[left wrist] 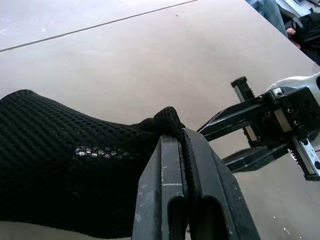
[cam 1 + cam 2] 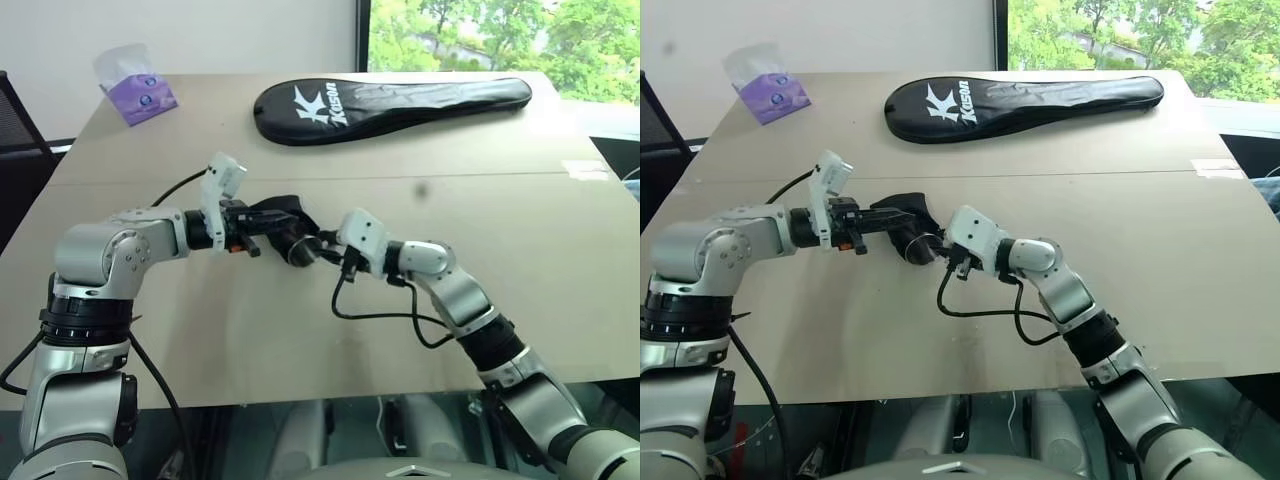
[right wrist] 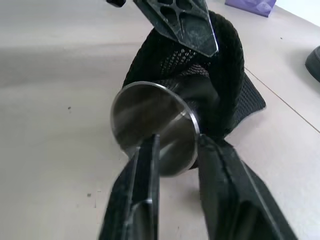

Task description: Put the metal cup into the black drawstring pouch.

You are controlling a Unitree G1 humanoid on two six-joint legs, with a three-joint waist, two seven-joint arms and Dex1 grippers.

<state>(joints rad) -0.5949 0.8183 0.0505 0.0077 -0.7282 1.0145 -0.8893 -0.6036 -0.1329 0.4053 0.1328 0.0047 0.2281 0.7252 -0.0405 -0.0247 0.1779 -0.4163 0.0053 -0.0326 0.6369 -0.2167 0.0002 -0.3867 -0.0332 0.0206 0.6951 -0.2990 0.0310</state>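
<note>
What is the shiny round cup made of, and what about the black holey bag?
The shiny silver metal cup looks like polished steel: its smooth inside mirrors light in streaks. The soft black drawstring pouch looks like woven mesh fabric, probably synthetic: tiny holes cover it, it is matte, and it folds limply where the left gripper pinches its edge.

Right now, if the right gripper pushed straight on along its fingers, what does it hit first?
The cup: its open mouth sits just ahead of the right gripper, already partly inside the pouch. Contact is unclear.

Shiny silver metal cup [image 3: 152, 127], black mesh drawstring pouch [image 1: 65, 155], black racket cover [image 2: 390, 105] with white lettering
</note>
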